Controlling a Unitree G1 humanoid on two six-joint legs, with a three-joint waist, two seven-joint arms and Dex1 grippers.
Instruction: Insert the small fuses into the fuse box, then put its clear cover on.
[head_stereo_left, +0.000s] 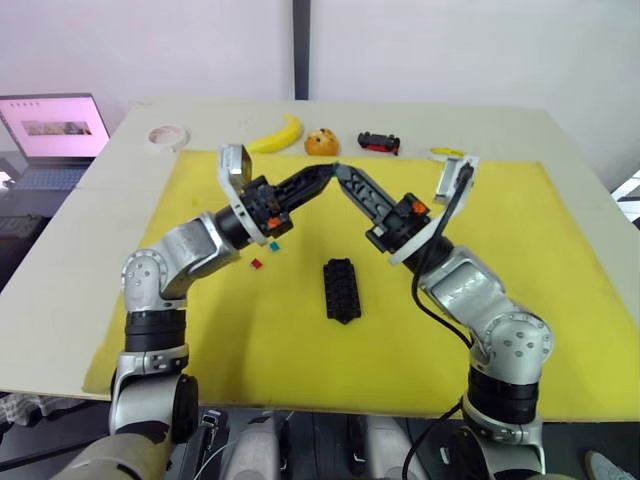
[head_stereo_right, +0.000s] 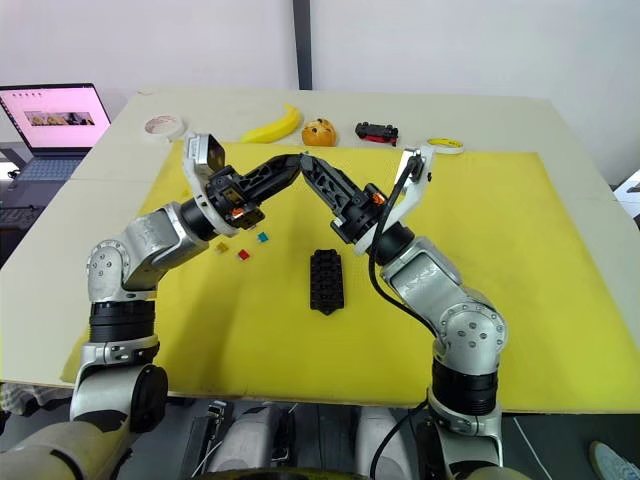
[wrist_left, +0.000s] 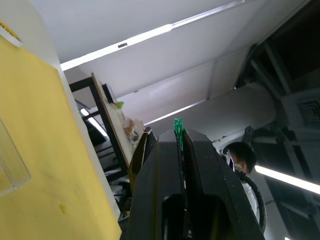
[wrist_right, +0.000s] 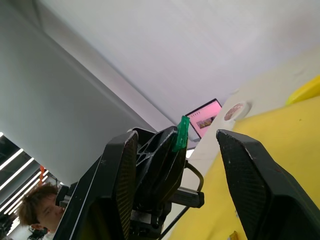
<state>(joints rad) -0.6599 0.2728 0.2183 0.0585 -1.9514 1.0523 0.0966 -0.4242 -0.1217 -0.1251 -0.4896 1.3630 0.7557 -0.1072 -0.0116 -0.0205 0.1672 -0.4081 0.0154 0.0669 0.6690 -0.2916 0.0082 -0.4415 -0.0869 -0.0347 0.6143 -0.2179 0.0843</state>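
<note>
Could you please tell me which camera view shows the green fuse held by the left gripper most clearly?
The right wrist view: the green fuse stands out side-on, pinched in the left gripper. The left wrist view shows just its tip above the shut fingers. In the eye views, the gripper tips meet there and the fuse cannot be made out.

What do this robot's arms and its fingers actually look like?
Both arms are built of rounded silver-grey segments with black joints. Each ends in two long, tapered black fingers: the left gripper and the right gripper. Small orange-red marks sit near the wrists. A black cable loops along the right arm, and pale camera brackets rise from both wrists.
</note>
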